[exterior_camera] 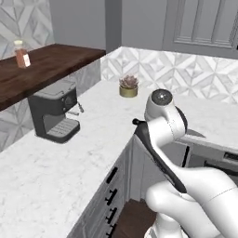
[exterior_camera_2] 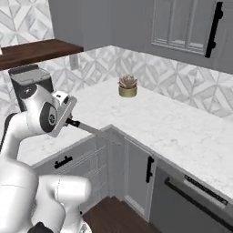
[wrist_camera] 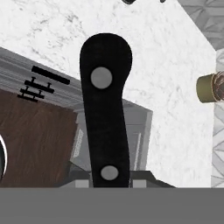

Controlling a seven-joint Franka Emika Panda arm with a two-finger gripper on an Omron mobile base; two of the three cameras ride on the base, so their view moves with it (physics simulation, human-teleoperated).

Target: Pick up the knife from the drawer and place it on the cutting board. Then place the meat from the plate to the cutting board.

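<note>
The knife's black handle [wrist_camera: 105,113], with two silver rivets, runs up the middle of the hand view from the bottom edge. My gripper [exterior_camera_2: 68,120] is shut on the knife, held in the air in front of the corner of the white marble counter [exterior_camera_2: 150,118]. In the right base view the handle [exterior_camera_2: 74,123] sticks out of the hand and the narrow blade [exterior_camera_2: 93,130] points toward the counter's inner corner. The handle's end [exterior_camera: 136,122] shows beside the arm in the left base view. The drawer, cutting board, plate and meat are out of view.
A dark coffee machine [exterior_camera: 56,114] stands on the left counter under a dark wooden shelf [exterior_camera: 46,69] with a bottle [exterior_camera: 21,54]. A small potted succulent [exterior_camera_2: 128,86] sits by the tiled back wall. Narrow grey drawer fronts with black handles [exterior_camera: 111,197] line the cabinet below; a dishwasher front [exterior_camera_2: 191,205] is at right.
</note>
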